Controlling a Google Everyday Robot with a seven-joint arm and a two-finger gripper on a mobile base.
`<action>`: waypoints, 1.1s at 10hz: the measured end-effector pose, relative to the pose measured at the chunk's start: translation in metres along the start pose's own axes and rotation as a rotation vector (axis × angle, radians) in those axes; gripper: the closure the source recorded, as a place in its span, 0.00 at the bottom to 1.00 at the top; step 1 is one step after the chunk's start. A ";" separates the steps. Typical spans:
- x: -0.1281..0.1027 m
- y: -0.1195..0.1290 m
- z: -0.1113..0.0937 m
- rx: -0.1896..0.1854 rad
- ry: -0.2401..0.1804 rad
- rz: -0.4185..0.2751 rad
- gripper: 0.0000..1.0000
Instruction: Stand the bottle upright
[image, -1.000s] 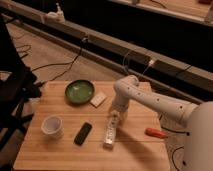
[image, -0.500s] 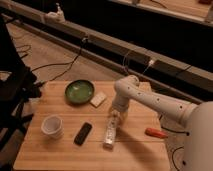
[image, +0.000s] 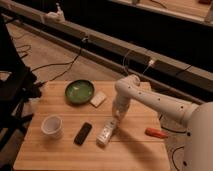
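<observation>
Gripper (image: 115, 120) is down at table (image: 60, 155) level, centre-right of the board, with the arm coming in from 3 o'clock. Jaws clenched, and they look closed on the upper end of the bottle (image: 106, 134).

The bottle lies flat on the table. Its long axis runs roughly 1 to 7 o'clock, and the body trails off toward 7 from the gripper. I can't tell which end carries the cap.

Key relation: the grip sits at the 1 o'clock end, not mid-body. My read is that the free 7 o'clock end has to act as the pivot, so lift and swing the held end up over it. Risk: the far end slides on the wood instead of pivoting, or the bottle twists in the pinch.

Neighbours:
- phone (image: 83, 133) at 9 o'clock of the bottle, near but apart, roughly parallel
- cup (image: 52, 126) further out at 9
- marker (image: 156, 133) at 3, well apart
- bowl (image: 79, 92) at 11, well apart

There's only one arm, so no choice of side. The swing path toward 1 o'clock looks free.
</observation>
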 end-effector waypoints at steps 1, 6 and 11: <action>0.006 0.002 -0.007 0.004 0.012 0.016 1.00; 0.045 0.015 -0.072 -0.002 0.092 0.143 1.00; 0.103 0.005 -0.180 0.051 0.273 0.339 1.00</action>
